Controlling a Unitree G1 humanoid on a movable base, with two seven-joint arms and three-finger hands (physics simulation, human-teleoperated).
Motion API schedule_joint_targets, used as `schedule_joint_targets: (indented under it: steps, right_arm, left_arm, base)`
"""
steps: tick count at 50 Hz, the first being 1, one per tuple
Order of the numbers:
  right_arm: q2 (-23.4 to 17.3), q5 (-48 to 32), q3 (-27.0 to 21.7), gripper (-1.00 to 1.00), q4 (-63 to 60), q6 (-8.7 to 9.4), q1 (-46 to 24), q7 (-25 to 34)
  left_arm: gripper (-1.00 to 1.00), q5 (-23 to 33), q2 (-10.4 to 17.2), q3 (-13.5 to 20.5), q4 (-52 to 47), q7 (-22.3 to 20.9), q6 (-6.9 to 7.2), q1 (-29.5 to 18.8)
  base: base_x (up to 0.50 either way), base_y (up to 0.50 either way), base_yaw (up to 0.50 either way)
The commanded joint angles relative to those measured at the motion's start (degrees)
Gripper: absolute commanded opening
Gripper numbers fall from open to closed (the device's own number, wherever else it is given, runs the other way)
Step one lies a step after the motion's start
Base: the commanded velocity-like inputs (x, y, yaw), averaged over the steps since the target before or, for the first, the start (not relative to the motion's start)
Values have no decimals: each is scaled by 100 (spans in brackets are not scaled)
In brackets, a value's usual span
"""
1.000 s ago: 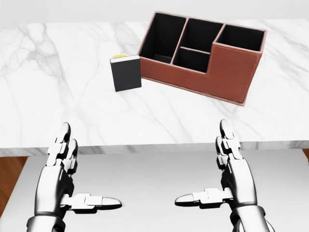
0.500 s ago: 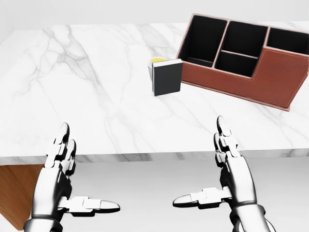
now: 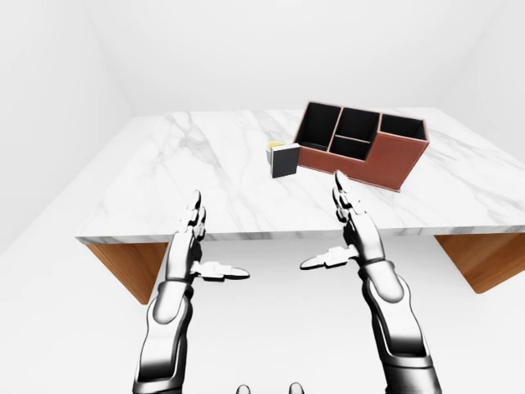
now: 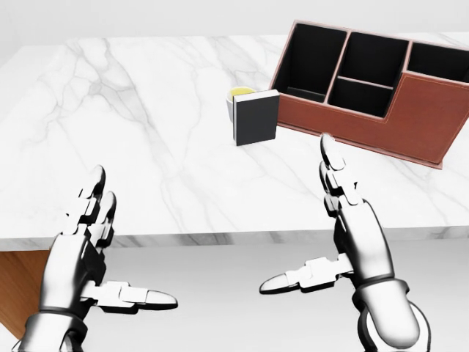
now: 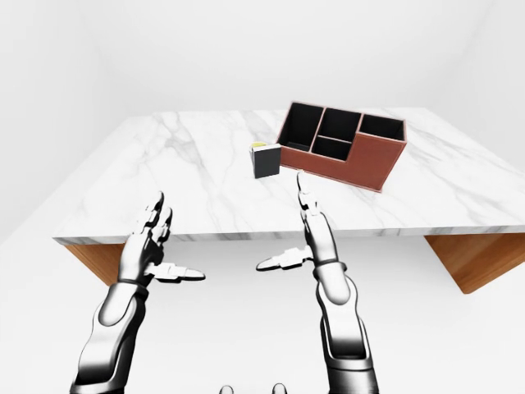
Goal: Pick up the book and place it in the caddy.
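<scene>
- Since half a second ago your right hand [image 4: 350,229] has risen and reached further over the edge of the marble table [image 4: 132,125]; its fingertips now overlap the tabletop in the head view, where before they overlapped less of it. Your left hand [image 4: 80,260] has barely shifted, and the camera has held steady over that half second.
- The book [image 4: 256,117] stands upright on the table, above and a little left of your right hand's fingertips in the head view, well apart from them. From your left hand it sits up and far to the right.
- The caddy [image 4: 364,84] lies above and to the right of your right hand, just beside the book on its right. I cannot tell whether the two touch.
- Both hands are released: fingers stretched straight, thumbs pointing inward toward each other, nothing held.
- A yellow object [image 4: 239,92] peeks out behind the book's top left corner; most of it is hidden, so I cannot tell what it is.
- The head view cuts off the caddy's right end; the left-eye view shows it whole, with four dark compartments.
- The book's cover facing you is plain dark, with no title or label to read. The caddy's reddish-brown wall carries no writing either.
</scene>
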Motion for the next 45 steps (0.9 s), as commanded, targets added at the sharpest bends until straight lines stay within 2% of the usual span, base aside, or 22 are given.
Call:
schedule_joint_targets:
  steps: [1, 15, 35, 45]
  right_arm:
    - [-174, -321, -120, 100, -374, 0, -529, 504]
    - [-390, -541, -264, 100, -603, 0, -1011, 1096]
    - [-366, -694, -260, 100, -467, 0, -1112, 1013]
    - [-375, -795, -274, 100, -439, 0, -1062, 992]
  left_arm:
    - [100, 96, 86, 104, -439, -204, 0, -303]
    - [100, 92, 209, 312, -1312, -330, 0, -683]
    - [100, 156, 196, 309, -1107, -277, 0, -612]
    - [100, 302, 195, 259, -1018, -270, 0, -628]
  base:
    - [0, 0, 0]
    - [5, 0, 0]
    - [42, 0, 0]
    - [25, 0, 0]
